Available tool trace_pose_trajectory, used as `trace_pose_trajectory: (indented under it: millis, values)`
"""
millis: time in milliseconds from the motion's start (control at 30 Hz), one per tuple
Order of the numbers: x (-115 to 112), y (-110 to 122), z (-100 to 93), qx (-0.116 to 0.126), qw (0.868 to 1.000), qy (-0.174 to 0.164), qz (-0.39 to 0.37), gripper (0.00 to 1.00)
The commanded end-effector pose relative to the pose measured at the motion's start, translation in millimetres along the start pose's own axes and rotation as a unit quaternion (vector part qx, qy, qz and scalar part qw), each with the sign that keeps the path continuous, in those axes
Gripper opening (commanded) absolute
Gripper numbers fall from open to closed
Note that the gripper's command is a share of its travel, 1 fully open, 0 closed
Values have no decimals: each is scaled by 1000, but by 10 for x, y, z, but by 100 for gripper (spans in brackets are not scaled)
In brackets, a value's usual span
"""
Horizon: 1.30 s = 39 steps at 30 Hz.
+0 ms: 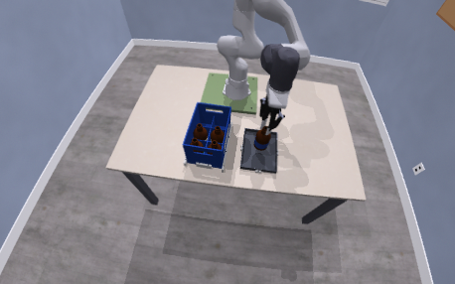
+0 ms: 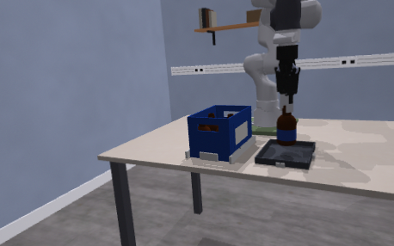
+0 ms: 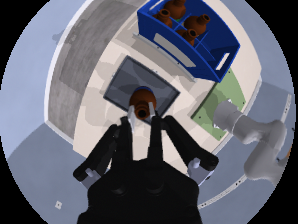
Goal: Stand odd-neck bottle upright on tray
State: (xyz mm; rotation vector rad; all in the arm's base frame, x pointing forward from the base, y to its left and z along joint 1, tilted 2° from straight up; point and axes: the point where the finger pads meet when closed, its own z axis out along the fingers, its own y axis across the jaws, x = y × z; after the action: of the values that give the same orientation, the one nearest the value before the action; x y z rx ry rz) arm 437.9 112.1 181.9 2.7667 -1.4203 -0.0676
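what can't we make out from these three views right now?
- Neck thickness of the four brown bottles in the blue slatted crate: too small in the top view, hidden by the crate walls in the exterior view.
- Whether the brown blue-labelled bottle rests on the dark flat tray: its base shows in the exterior view, but not clearly whether it touches.
- Finger contact on its neck: too small to tell in the wrist view.

Brown bottle (image 2: pixel 286 127) with blue band, blue crate (image 2: pixel 219 133), dark tray (image 2: pixel 286 156).
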Motion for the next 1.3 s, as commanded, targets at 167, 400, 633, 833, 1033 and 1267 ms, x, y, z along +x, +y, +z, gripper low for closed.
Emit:
trace_pose_trajectory:
  millis: [167,400,633,833,1033,1267]
  values:
    - [36,-59,120,8,1000,6,4,10]
    - [37,-60,167,8,1000,6,4,10]
    - [37,-60,193,8,1000,6,4,10]
    - [37,-61,195,8,1000,6,4,10]
    - [37,-61,195,8,1000,6,4,10]
    - [37,-61,195,8,1000,6,4,10]
